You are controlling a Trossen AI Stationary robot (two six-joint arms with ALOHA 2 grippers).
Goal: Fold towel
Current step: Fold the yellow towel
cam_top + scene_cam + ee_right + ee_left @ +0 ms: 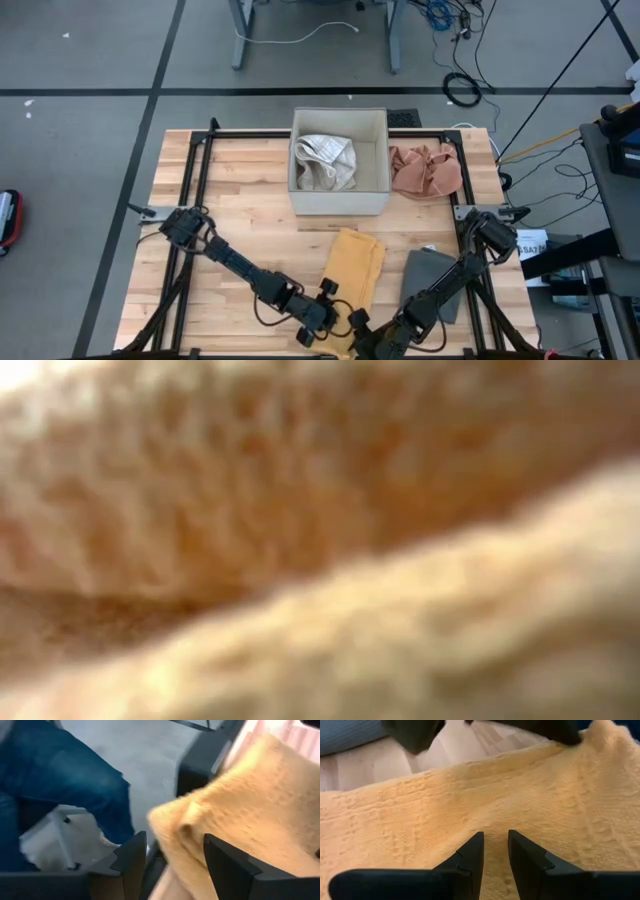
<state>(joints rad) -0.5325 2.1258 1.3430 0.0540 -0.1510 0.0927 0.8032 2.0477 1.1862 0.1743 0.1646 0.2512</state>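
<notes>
Lying lengthwise from the middle of the counter (250, 190) down to its near edge, the yellow towel (355, 268) is running its long axis straight toward the two arms, and both pincers are meeting at its near end. The left pincer (333, 322) is sitting just left of that end; in its wrist view its fingers (470, 862) are spread only a narrow gap and resting over the weave, gripping nothing that shows. The right pincer (372, 338) is working at the same end from the right, its jaws about half open with the towel's near corner (175, 822) bunching between them, not yet pinched. Both arms are about equally near. Filling the low view completely, the cloth is hiding everything else there. The near hem is being covered by the pincers from above, so how the edge is lying cannot be told.
</notes>
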